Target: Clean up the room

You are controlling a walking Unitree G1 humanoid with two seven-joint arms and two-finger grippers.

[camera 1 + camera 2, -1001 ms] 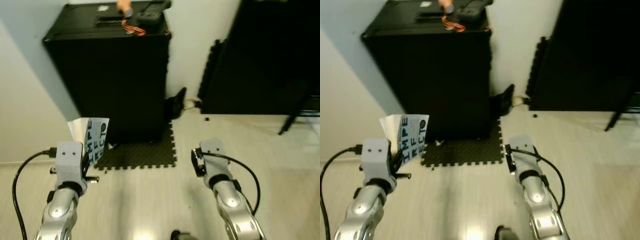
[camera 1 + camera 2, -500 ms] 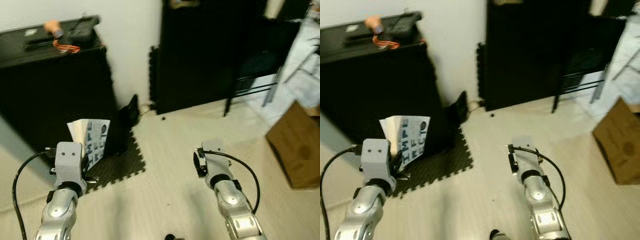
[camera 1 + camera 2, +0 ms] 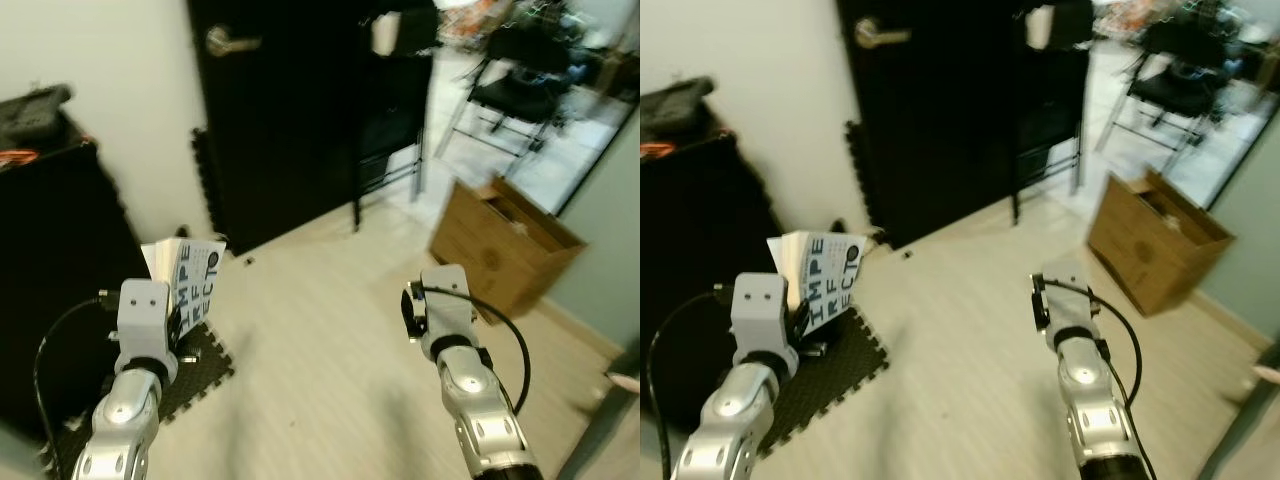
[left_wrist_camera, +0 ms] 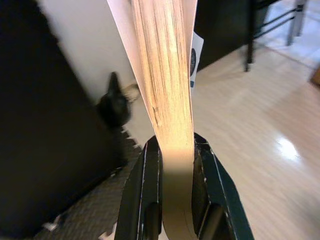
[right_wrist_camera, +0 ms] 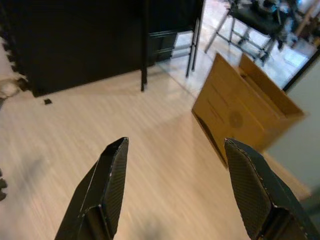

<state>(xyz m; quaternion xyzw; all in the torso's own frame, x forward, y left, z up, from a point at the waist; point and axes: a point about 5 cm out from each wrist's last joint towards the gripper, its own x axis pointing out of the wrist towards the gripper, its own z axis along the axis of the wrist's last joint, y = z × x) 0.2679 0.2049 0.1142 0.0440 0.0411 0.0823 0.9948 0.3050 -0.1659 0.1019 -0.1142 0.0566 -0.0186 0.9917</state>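
Black door with metal lever handle at far centre. Black cabinet at left, dark foam floor mat at its base. Folding chair far right, over pale wood floor.

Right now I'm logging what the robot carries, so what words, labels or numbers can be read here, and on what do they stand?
"IMPE / RF / ECTO": large dark letters in three rows on the cover of the book clamped in the left gripper; letters may be cut off at the edge.
A round dark mark at the cover's upper corner: too small to read.
A round print on the cardboard box: too blurred to read.
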